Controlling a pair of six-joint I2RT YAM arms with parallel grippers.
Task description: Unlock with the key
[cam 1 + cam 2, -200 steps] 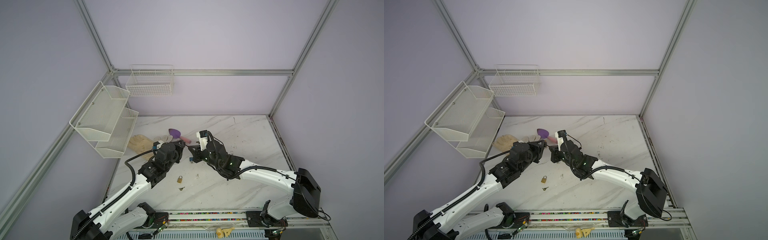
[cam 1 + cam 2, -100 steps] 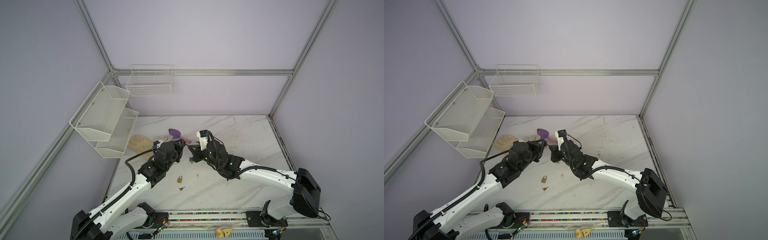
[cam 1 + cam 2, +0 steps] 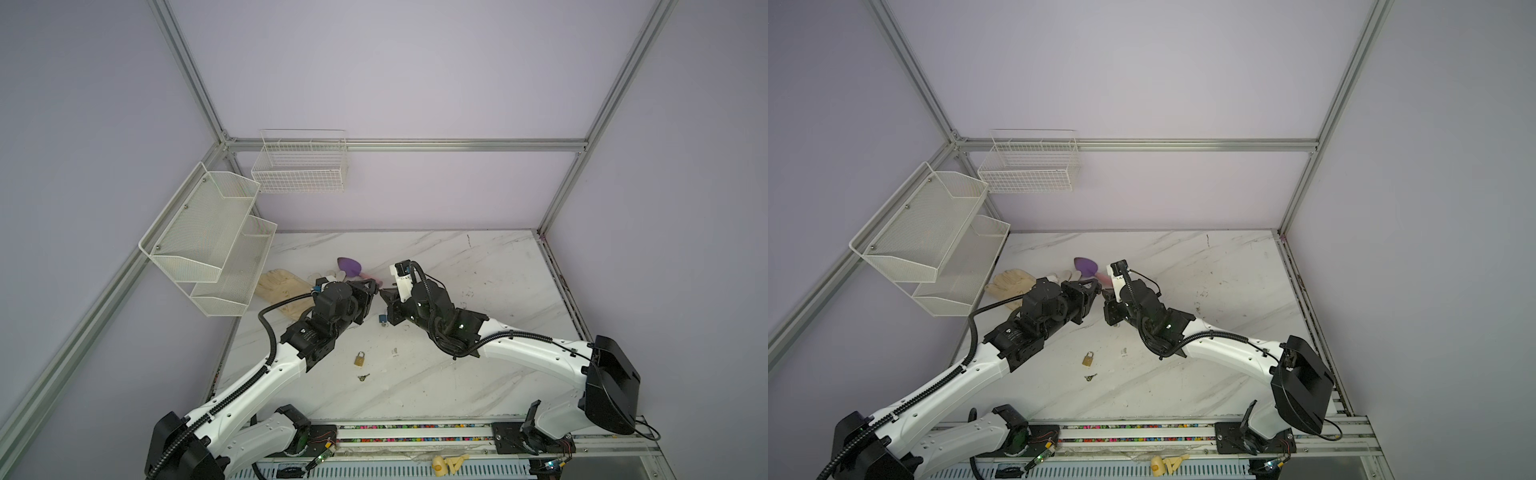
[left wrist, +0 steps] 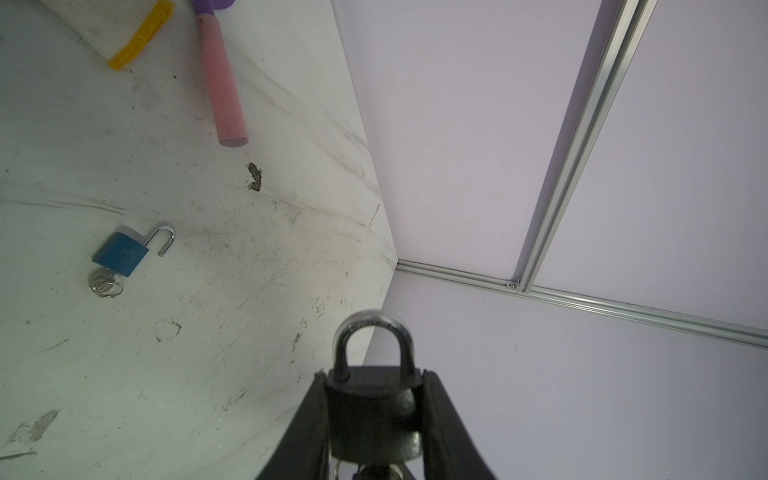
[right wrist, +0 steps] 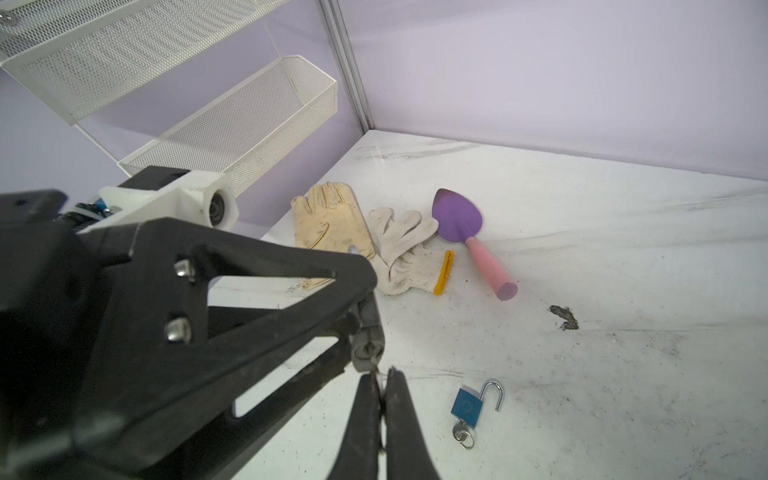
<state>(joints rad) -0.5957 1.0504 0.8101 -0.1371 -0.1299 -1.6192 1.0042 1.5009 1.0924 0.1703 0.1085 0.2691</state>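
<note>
Left gripper point(image 4: 374, 376): clamps the dark padlock point(image 4: 370, 409) by its flat sides, aloft near the blue padlock point(image 4: 120, 254). Right gripper point(image 5: 382, 380): pinches the thin metal key point(image 5: 379, 374) tight at the dark padlock's keyway; cannot tell how deep. Reads as mid-task: rounded steel shackle point(image 4: 374, 334) seated in the matte body, turn and release not yet done. Shows the blue padlock sprung open, key ring at its base, on the scuffed marble-look tabletop point(image 5: 582, 249). Beyond the blue padlock, knitted work gloves point(image 5: 399, 249) and a purple trowel point(image 5: 457, 218) with smooth pink handle; on its opposite side, a small brass padlock point(image 3: 360, 359) and loose key point(image 3: 363, 377).
</note>
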